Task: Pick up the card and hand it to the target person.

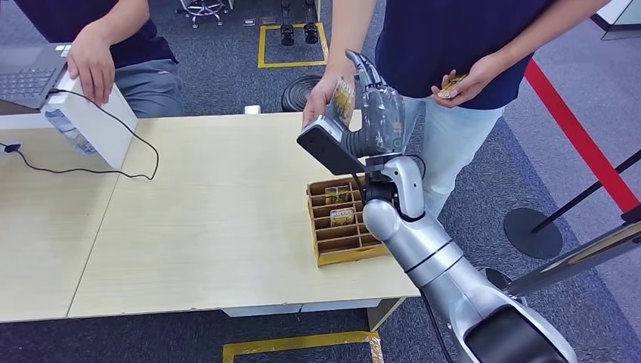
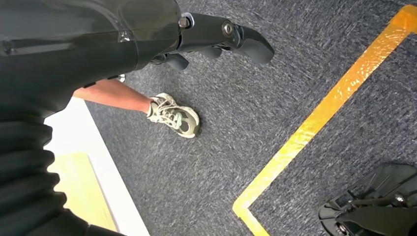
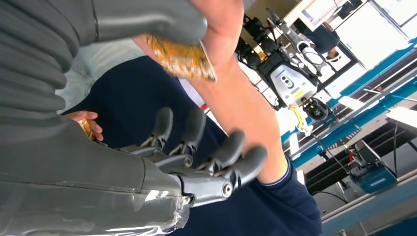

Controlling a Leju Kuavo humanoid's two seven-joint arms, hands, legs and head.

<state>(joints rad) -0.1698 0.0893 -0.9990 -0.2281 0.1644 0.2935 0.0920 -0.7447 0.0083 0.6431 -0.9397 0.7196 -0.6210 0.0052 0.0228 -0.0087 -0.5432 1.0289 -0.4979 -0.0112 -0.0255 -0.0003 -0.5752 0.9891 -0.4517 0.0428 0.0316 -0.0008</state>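
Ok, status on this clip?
Right hand raised, gold patterned card at its thumb, person's hand on it. Left hand hanging, holds nothing. Nothing blocking.

Head view looks down over the table point(image 1: 189, 227); left wrist faces carpet, right wrist faces a person close.

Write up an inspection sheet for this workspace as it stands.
Surface: light wooden table, with a second table butted against it on the left.
Job's things: card held up beyond the table's far edge, between the right robot hand and the standing person's hand.
Clutter: cardboard divider tray with more cards in its slots; white box under a seated person's hand; laptop.
Robot hands: the right one is raised, thumb on the card; left robot hand hangs over the carpet holding nothing.
Cables: black cable running from the white box across the tables.
Surroundings: grey carpet, yellow floor tape, red barrier belt on a post.
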